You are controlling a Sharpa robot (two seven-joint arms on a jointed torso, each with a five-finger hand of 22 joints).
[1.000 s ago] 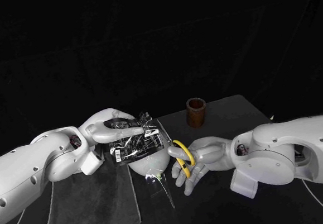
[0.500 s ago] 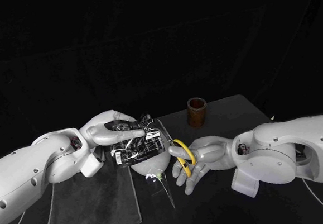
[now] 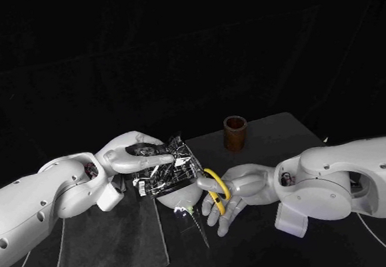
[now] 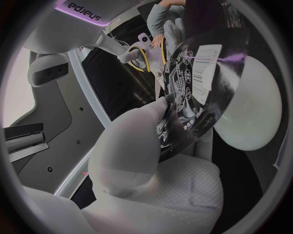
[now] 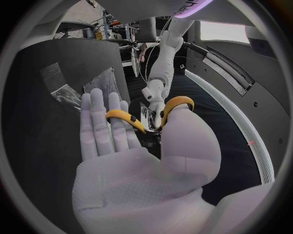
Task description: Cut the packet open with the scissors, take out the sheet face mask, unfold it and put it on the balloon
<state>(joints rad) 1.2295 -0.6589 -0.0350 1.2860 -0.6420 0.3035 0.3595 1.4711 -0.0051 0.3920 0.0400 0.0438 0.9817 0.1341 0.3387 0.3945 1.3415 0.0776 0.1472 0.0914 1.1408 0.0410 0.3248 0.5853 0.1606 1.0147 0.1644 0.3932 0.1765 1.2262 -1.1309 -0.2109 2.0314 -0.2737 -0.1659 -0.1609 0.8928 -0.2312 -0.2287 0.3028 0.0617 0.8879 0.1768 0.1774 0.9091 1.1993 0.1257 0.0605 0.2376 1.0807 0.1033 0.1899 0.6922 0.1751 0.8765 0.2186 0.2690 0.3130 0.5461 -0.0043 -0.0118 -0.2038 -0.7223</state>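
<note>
Yellow-handled scissors [image 3: 216,187] are grasped in the fingers of the right hand [image 3: 237,189]; the left hand [image 3: 130,157] grasps the shiny packet [image 3: 164,170], close to the balloon [image 3: 179,195].

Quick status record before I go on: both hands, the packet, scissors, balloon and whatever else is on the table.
left hand: holds the packet raised just above the balloon
right hand: holds the scissors by their yellow handles
scissors: blades point up along the packet's edge on the right hand's side; cannot tell whether they have cut in
packet: crumpled black foil with white print
balloon: white, beneath the packet
table: dark cloth under the left arm; brown cylinder standing upright behind the hands
</note>
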